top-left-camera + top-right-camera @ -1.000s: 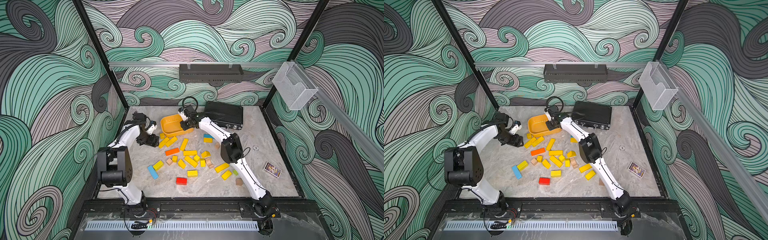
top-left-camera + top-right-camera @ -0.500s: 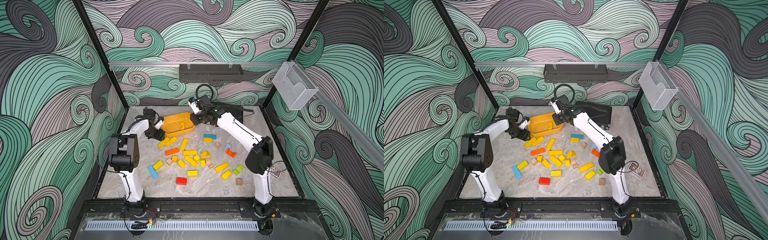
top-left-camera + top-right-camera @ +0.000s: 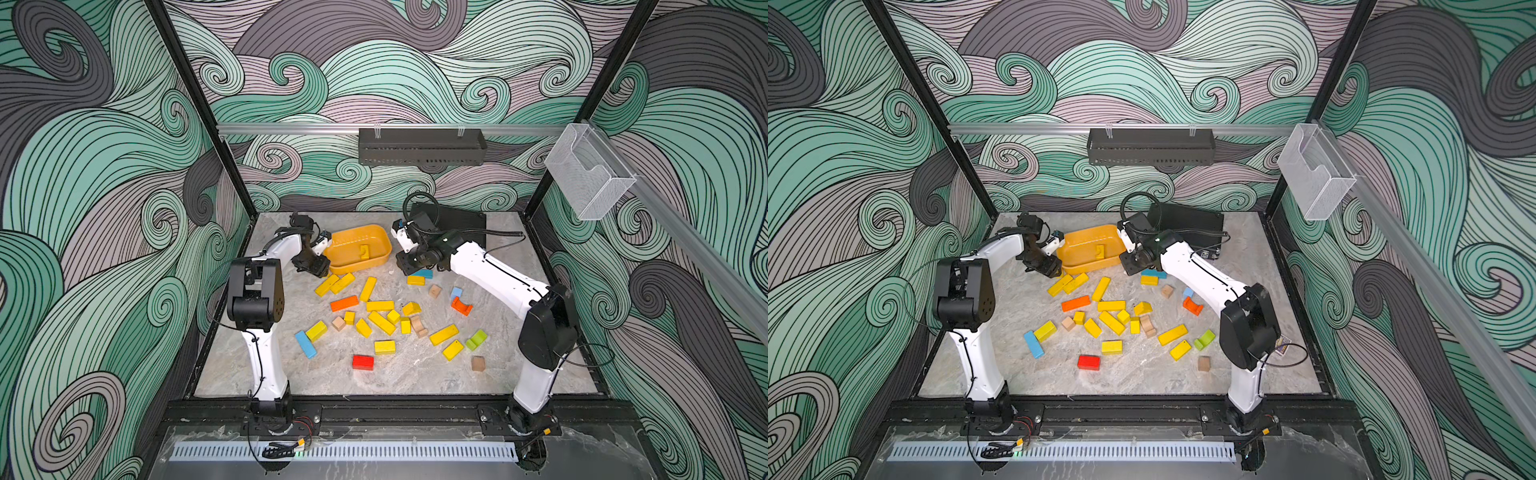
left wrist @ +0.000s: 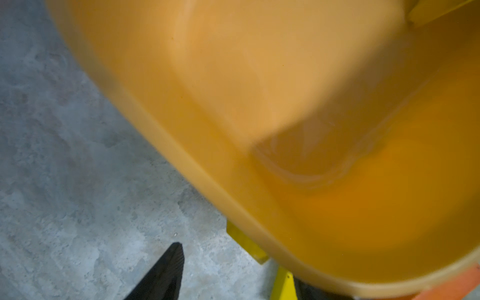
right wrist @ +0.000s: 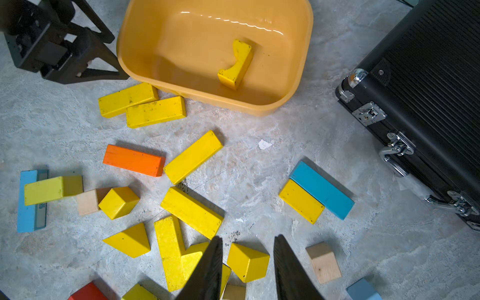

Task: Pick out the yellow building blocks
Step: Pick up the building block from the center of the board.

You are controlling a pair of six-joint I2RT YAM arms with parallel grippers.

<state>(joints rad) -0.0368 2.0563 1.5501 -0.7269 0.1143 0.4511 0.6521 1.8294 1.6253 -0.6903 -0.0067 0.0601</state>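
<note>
Half-open, empty left gripper (image 3: 321, 271) at orange tub's (image 3: 357, 229) near-left rim; narrowly parted, empty right gripper (image 5: 248, 241) over yellow building blocks (image 3: 380, 306) on counter (image 3: 415, 374).

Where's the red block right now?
In a top view the red block lies near the front edge of the table, roughly mid-width, just in front of a yellow brick and not touching it.
</note>
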